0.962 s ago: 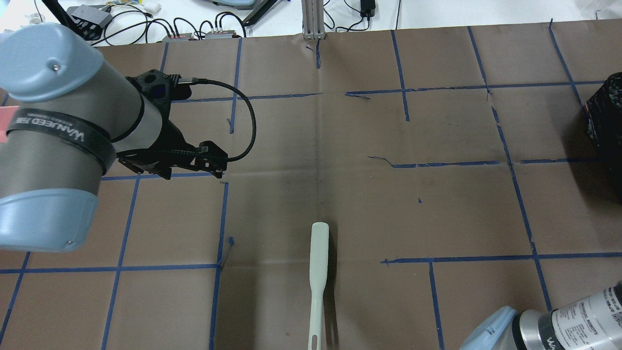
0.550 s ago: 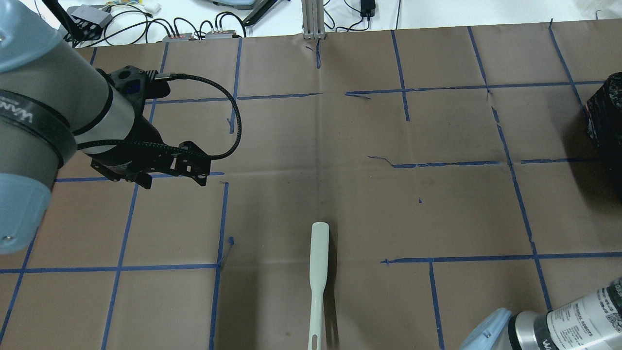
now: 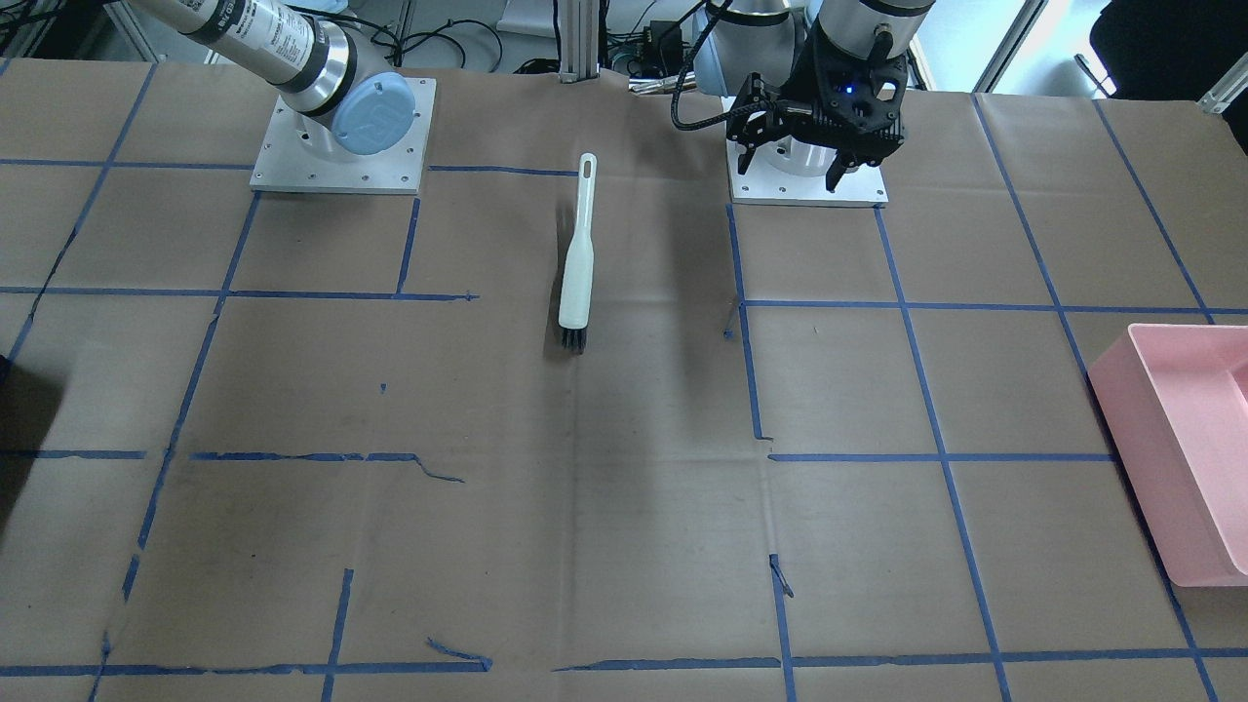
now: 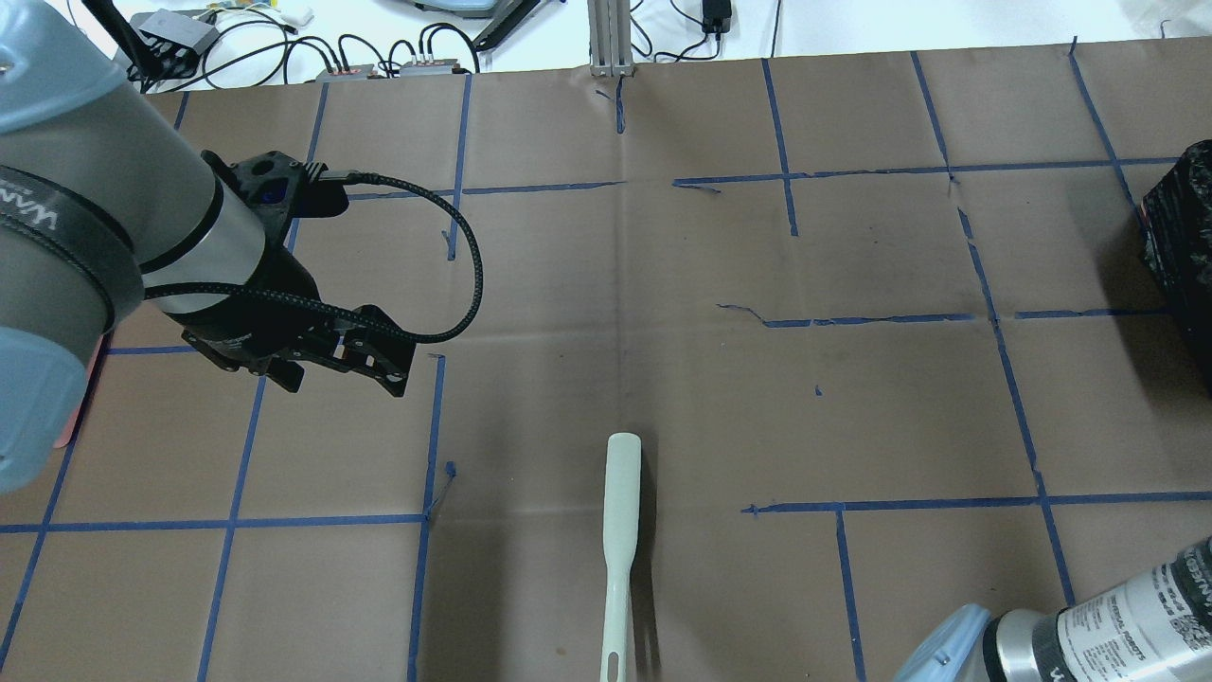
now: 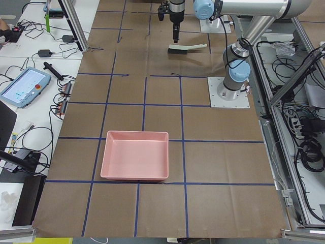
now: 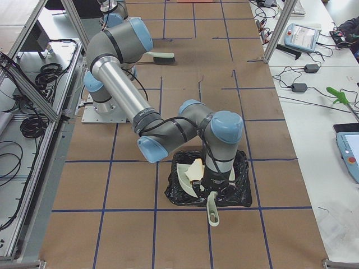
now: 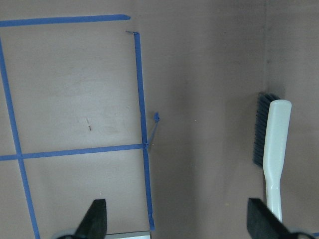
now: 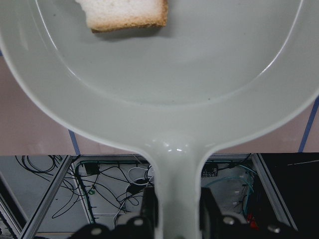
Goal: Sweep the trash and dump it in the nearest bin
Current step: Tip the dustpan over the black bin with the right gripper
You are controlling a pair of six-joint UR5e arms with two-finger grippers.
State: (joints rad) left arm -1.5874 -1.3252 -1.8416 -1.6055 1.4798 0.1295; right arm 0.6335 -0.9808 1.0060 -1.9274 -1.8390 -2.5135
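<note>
Plainly, the right gripper (image 8: pixel 178 201) is clamped on the slim handle of a pale, glossy plastic dustpan (image 8: pixel 164 84), its fingers pinching the stem from both sides just below where it flares into the wide scoop. A torn piece of white bread with brown crust (image 8: pixel 127 14) sits in the scoop at the end farthest from the gripper, off to one side of the handle's line. It looks soft and light, and on that smooth surface it should slide once the pan tips. In the right side view the pan hangs tilted over the opening of a crinkled black bag-lined bin (image 6: pixel 238 193) at the robot's right end of the table, so the load lies just above its target. The bread also shows in the scoop there, as a pale yellowish lump. This reads as the dumping step, with only the right arm near. The left gripper (image 7: pixel 177 221) hovers with fingers spread wide and nothing between them, well apart from that bin. It is near a white-handled, dark-bristled brush (image 7: pixel 273 144) that lies on the brown paper table (image 4: pixel 852 407), long axis running toward the robot. A shallow pink rectangular bin (image 5: pixel 135 178) sits at the opposite end.
</note>
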